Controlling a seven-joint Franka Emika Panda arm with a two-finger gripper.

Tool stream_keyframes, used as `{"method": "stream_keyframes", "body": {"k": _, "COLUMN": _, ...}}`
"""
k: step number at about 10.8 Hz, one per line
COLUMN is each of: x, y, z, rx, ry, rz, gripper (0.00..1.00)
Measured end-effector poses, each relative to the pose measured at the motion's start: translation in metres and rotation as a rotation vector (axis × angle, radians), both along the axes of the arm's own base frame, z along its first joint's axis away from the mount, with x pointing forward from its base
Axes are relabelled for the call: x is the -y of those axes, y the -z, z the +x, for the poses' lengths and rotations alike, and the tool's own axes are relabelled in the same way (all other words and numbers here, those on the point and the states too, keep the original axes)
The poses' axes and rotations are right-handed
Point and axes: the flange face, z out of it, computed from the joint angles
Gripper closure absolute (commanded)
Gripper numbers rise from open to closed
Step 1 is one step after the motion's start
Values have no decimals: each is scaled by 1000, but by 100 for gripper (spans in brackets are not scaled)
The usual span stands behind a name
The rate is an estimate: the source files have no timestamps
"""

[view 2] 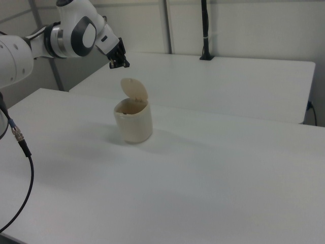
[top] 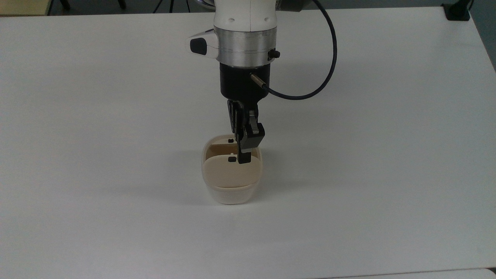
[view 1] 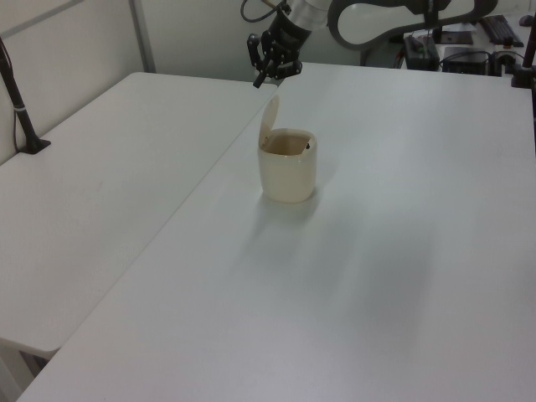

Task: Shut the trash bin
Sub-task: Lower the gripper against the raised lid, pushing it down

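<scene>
- The trash bin (top: 231, 186) stands upright on the white table (top: 387, 155), a little below centre in the top view and well apart from every table edge.
- Its beige lid (view 2: 135, 90) stands raised, close to upright, hinged at one side of the rim. In the right view it rises above the rim on the right view's far side of the bin; in the left view it stands at the left view's left of the opening (view 1: 287, 145).
- The opening is uncovered and the brownish interior is visible. A small black latch part (top: 232, 159) sits on the lid's free edge, and its counterpart (top: 230, 140) sits on the opposite rim.
- Task status: the bin is not closed. No part of the closing stroke is done, as far as the lid's angle shows.
- The gripper (view 2: 119, 62) hangs in the air above the lid's free edge, pointing down. In the right and left views a clear gap separates it from the lid; no contact is visible.
- Jaw state: the fingers appear pressed together or nearly so, pinching nothing. The views do not settle this firmly.
- Remaining work, as a judgement: bring the fingertips down against the lid's outer face, push it over the opening, and press until the latch parts meet.
- Risk, as a judgement: the bin looks light and unfixed, so a sideways push could slide or tip it.
- A second white table (view 1: 100, 184) adjoins the work table, carrying a black post (view 1: 21, 109).
</scene>
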Motion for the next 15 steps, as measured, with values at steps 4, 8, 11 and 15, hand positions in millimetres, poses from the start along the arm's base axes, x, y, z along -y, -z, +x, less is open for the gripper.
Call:
{"method": "stream_keyframes", "body": {"k": 4, "x": 3, "y": 26, "z": 7, "rx": -32, "ry": 3, "rz": -33, "gripper": 100}}
{"method": "stream_keyframes", "body": {"k": 8, "x": 6, "y": 44, "z": 7, "rx": -59, "ry": -8, "rz": -92, "gripper": 100}}
{"method": "stream_keyframes", "body": {"k": 11, "x": 16, "y": 45, "z": 0, "rx": -75, "ry": -18, "rz": -111, "gripper": 100}}
{"method": "stream_keyframes", "body": {"k": 15, "x": 22, "y": 55, "z": -13, "rx": -117, "ry": -85, "rz": -154, "gripper": 100}}
